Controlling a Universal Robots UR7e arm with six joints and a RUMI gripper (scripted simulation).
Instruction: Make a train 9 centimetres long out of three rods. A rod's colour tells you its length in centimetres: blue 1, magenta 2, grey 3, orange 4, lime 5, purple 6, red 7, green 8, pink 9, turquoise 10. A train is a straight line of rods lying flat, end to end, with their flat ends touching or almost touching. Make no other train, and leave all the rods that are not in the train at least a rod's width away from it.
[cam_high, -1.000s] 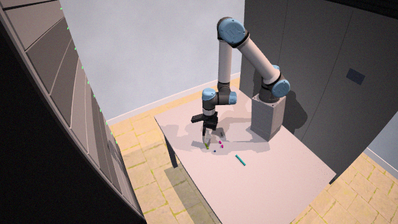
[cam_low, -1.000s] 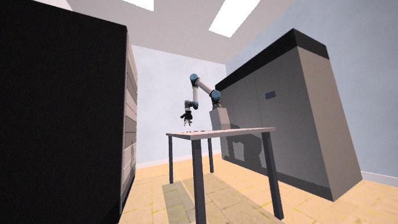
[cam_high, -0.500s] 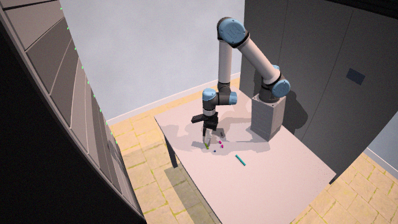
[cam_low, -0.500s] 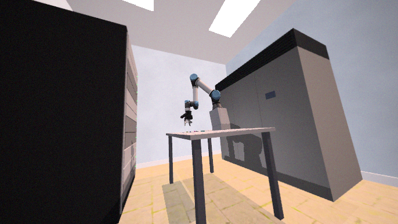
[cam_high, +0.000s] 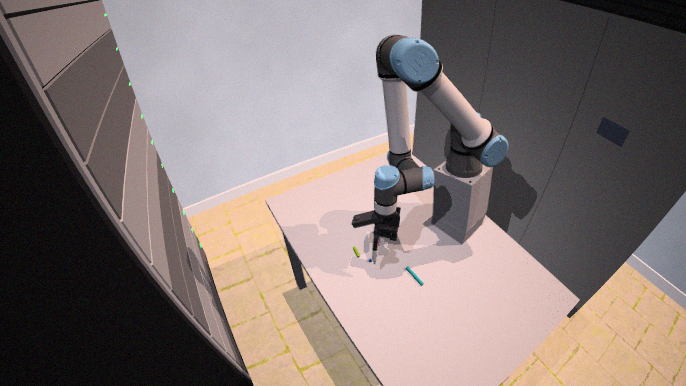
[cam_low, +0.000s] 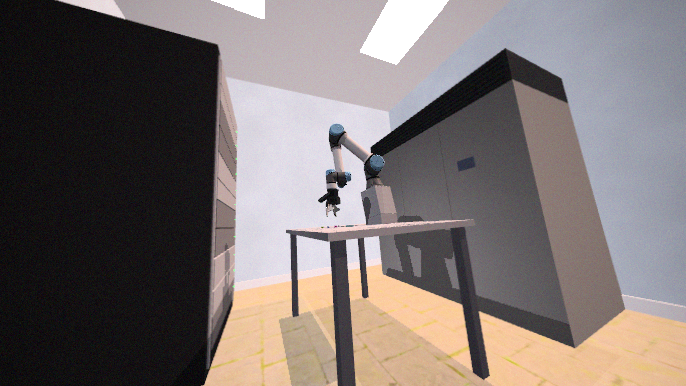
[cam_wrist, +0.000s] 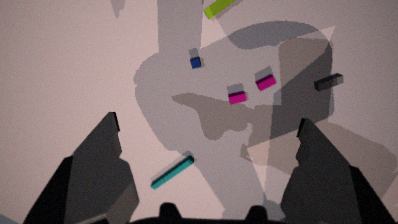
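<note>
My gripper is open and empty, hanging above the table over the rods; it also shows in the top view and the exterior view. In the wrist view two magenta rods lie side by side but apart. A blue rod lies to their upper left. A lime rod lies at the top edge. A grey rod lies to the right. A turquoise rod lies between my fingers, lower in view. The top view shows the lime rod, the blue rod and the turquoise rod.
The arm's grey pedestal stands at the table's back right. The table's left edge runs close to the lime rod. Tall cabinets stand behind and to the left of the table.
</note>
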